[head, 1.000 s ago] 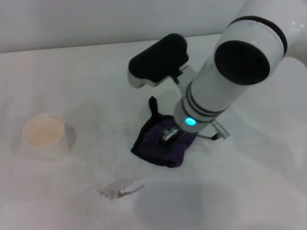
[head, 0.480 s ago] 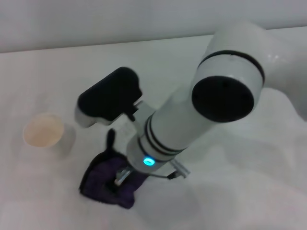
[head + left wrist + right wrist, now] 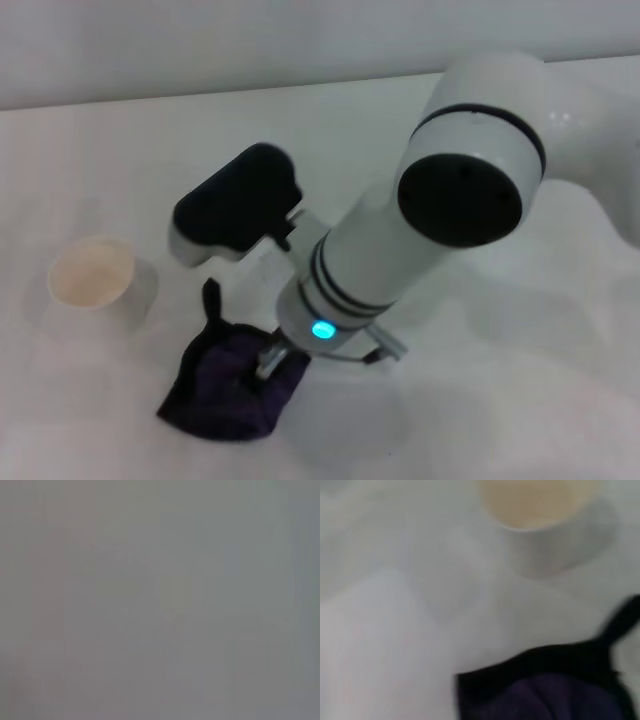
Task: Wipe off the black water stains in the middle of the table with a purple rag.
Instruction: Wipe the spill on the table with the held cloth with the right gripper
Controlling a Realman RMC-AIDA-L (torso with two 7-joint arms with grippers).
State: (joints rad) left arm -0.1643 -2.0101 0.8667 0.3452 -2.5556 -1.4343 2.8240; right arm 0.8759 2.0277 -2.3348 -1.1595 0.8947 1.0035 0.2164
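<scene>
I press my right pincer [image 3: 268, 365] down into the middle of the purple rag [image 3: 225, 395], its fingers clamped on a pinch of the cloth so the rag is pinned flat under me and drags along as a wiping pad. The rag lies on the white surface [image 3: 120, 150] at the near edge of the head view, just beside the paper cup [image 3: 93, 283] but apart from it. Its long axis runs from the near-left corner up toward my wrist, and the black loop [image 3: 211, 299] sticks up away from me. I see no black stain; it may lie under the cloth or my arm. My left pincer is not visible; its wrist view shows nothing recognisable.
</scene>
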